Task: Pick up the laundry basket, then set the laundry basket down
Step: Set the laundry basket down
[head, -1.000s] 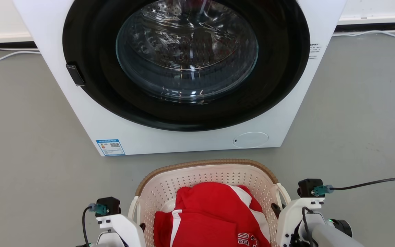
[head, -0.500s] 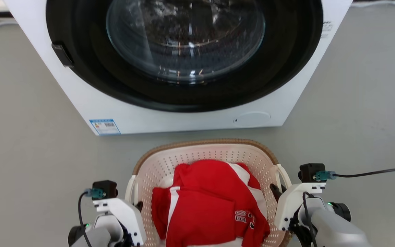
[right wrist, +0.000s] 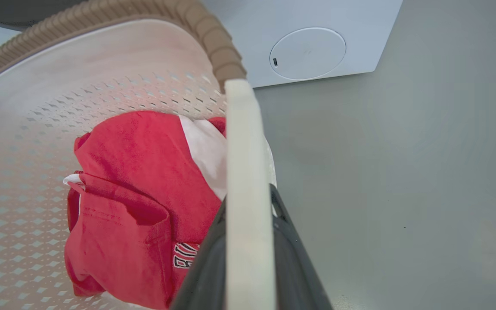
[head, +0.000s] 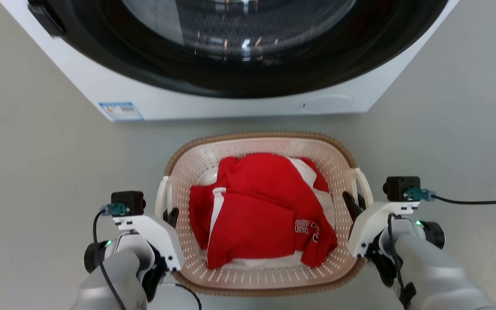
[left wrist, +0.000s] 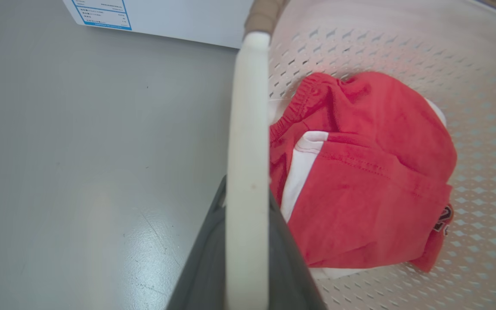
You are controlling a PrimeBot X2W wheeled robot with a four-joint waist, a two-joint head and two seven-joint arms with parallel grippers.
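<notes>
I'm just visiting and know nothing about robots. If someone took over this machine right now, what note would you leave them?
Left gripper: jaws shut on the laundry basket's left handle.
Right gripper: jaws shut on its right handle.
Basket: in front of the washing machine, between both arms, red garment inside.
Done: both handles gripped; whether it is off the floor, I cannot tell.
Left: finish any lift, set it down, release.
</notes>
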